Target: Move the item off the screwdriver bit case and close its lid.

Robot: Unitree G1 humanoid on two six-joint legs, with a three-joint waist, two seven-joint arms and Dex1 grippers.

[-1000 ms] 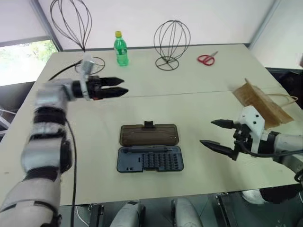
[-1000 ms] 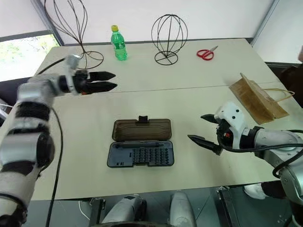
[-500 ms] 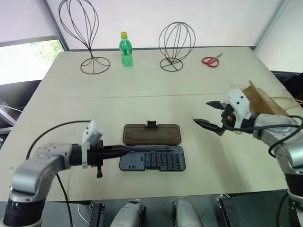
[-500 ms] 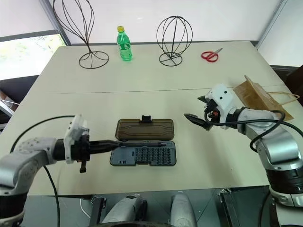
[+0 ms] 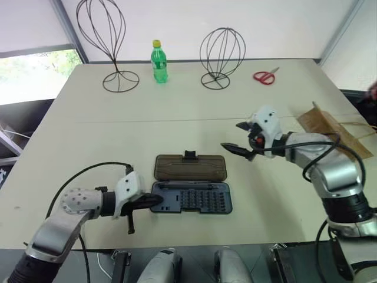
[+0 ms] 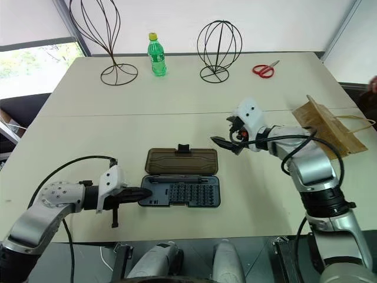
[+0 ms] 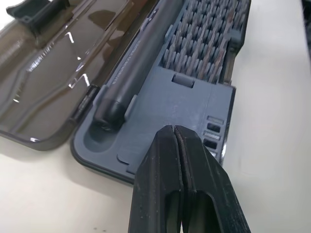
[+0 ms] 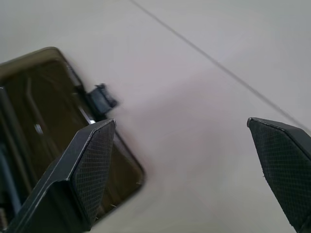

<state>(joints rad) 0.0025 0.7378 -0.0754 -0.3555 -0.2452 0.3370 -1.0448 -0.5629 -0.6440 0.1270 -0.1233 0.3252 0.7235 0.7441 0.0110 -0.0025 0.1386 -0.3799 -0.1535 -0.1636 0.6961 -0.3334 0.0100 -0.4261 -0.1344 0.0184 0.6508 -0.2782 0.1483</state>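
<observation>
The screwdriver bit case (image 5: 191,184) lies open in the lower middle of the picture, flat on the worktop (image 5: 88,141). Its brown lid (image 5: 191,167) lies flat behind the blue-grey tray. The paper bag (image 5: 333,130) sits at the right edge, well apart from the case, so that part looks done. What is left is to shut the lid.

The left tool (image 5: 154,200) has its two fingers pressed together, holding nothing. Its tip is at the left end of the tray. The right tool (image 5: 237,137) has its fingers spread wide and holds nothing. It hangs near the upper right corner of the lid.

To do this well, the left tool should hold the tray still. The right tool should get under the far edge of the lid by the black latch tab (image 5: 189,155), and tip it over gently.

I cannot tell if the left tip touches the tray. The bag is partly behind the right arm.
</observation>
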